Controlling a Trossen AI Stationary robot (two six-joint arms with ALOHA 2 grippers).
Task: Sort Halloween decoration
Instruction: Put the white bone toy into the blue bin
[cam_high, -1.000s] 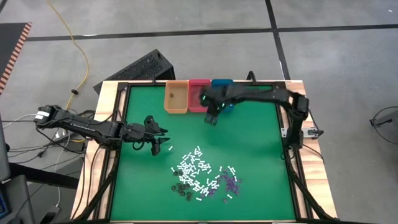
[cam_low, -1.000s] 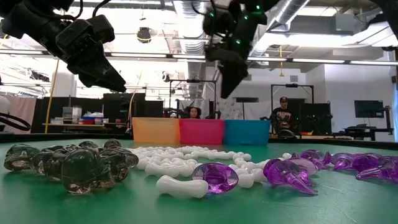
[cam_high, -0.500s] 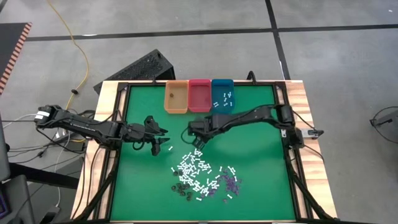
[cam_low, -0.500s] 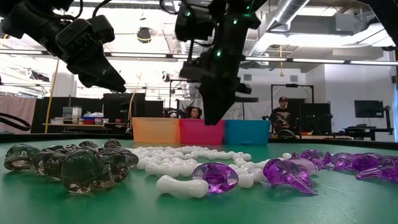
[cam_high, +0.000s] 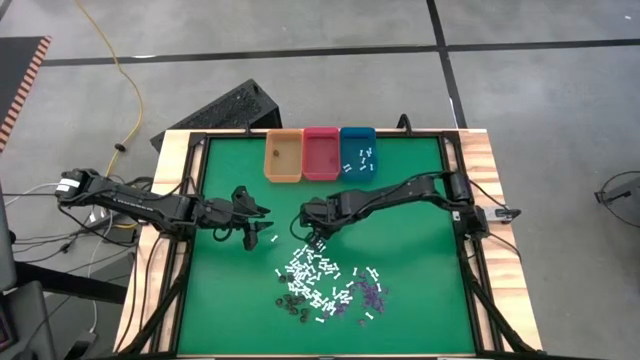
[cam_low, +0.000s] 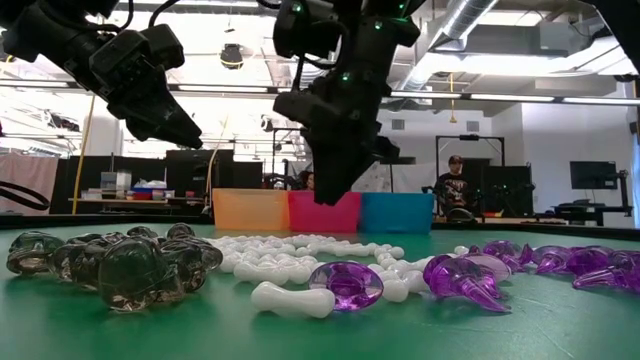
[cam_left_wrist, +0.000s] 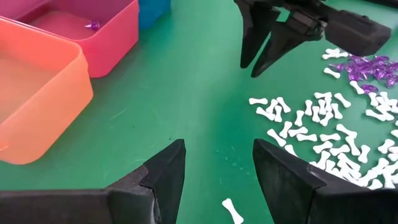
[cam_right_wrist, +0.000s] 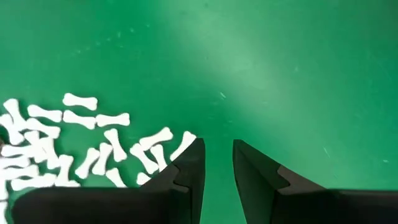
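right pincer: mine, hanging just above the desk at the far edge of the pile – fingers a narrow gap apart, nothing between them. Looks lined up for a white piece, but that's my read.

left pincer: waiting off to the left side of the pile, partly open, empty. One stray white bone lies right under it.

Halloween decoration: heaped mid-desk toward the near edge. White bone-shaped sticks make up the middle, purple bits on the right, dark bits on the left.

bins: orange, pink and teal in a row along the far edge, touching side by side. The teal one holds a few white pieces, the pink has a purple bit, the orange has a dark piece – so each colour gets its own box, I reckon.

why I'm here: the closest bones sit just beside my fingertips, so a short drop and a squeeze should do.

risk: the pieces are tiny and crowded, easy to pinch two or knock neighbours away.
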